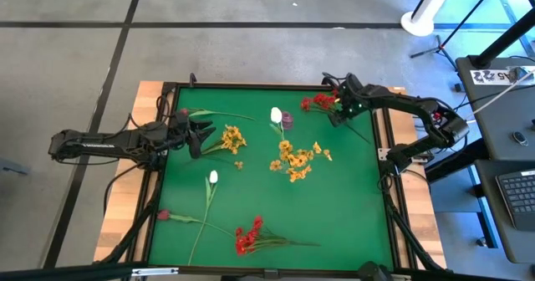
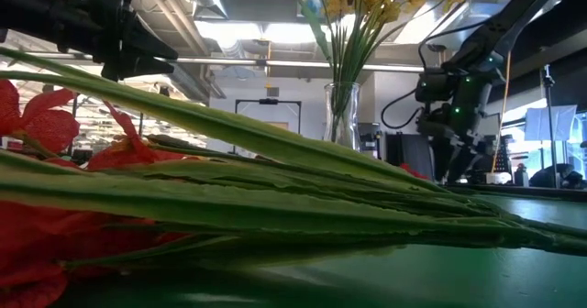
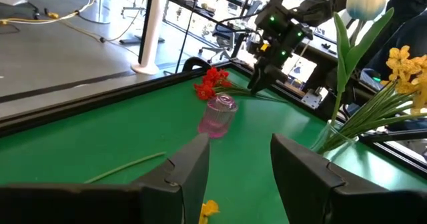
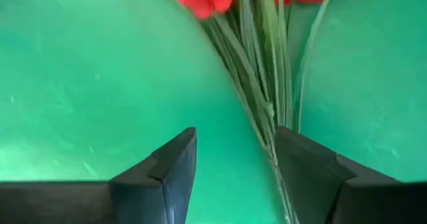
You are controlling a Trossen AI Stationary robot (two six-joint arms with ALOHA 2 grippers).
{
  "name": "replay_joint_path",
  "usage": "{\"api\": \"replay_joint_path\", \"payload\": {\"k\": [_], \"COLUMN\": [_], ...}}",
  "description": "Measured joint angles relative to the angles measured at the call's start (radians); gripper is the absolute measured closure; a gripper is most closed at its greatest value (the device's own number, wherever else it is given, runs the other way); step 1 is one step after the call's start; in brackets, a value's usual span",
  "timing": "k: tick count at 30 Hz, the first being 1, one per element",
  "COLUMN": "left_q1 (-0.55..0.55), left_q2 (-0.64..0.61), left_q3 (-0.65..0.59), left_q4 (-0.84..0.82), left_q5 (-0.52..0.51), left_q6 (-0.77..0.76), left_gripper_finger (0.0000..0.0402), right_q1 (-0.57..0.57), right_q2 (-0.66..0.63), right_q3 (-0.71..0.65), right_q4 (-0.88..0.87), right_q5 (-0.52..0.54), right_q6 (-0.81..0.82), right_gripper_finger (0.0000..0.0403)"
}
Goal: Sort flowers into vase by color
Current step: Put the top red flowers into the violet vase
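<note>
Reaching for the bunch of red flowers on thin green stems [image 1: 321,103] at the far right of the green table [image 1: 351,206].
My right gripper [image 4: 235,159] is hanging open and empty over the stems; I am trying to get them between both fingers before squeezing.

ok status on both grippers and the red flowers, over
Right gripper open, low over the stems of the far red flowers, nothing held. Left gripper open, empty, waiting at the left edge. Nothing in the way.

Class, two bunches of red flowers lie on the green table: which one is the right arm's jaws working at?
The red bunch at the far right corner, right below the right gripper. The other red bunch lies alone by the near edge, away from both arms.
</note>
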Motion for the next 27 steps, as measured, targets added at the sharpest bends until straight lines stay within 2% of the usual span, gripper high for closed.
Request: {"api": "replay_joint_path", "payload": {"k": [5,14,19,23,27], "left_q1": [0.0,0.0,0.0,0.0,0.0], "left_q2": [0.0,0.0,0.0,0.0,0.0], "left_q3": [0.0,0.0,0.0,0.0,0.0], "left_q4": [0.0,-0.006,-0.015,-0.017,-0.017], "left_q5": [0.0,0.0,0.0,0.0,0.0], "left_q6": [0.0,0.003,0.003,0.003,0.002], "left_gripper_finger": [0.0247,0.0247,0.0247,0.0247,0.0247], "right_q1": [-0.001,0.044,0.046,0.046,0.051], "right_q2": [0.009,0.116,0.126,0.127,0.128], "right_q3": [0.001,0.019,0.021,0.021,0.021], "right_q4": [0.009,0.005,0.005,-0.004,-0.014], "right_q5": [0.105,0.188,0.154,0.135,0.114], "right_q6": [0.005,0.028,0.029,0.0,-0.023], "right_gripper_finger": [0.0196,0.0196,0.0198,0.0227,0.0289]}}
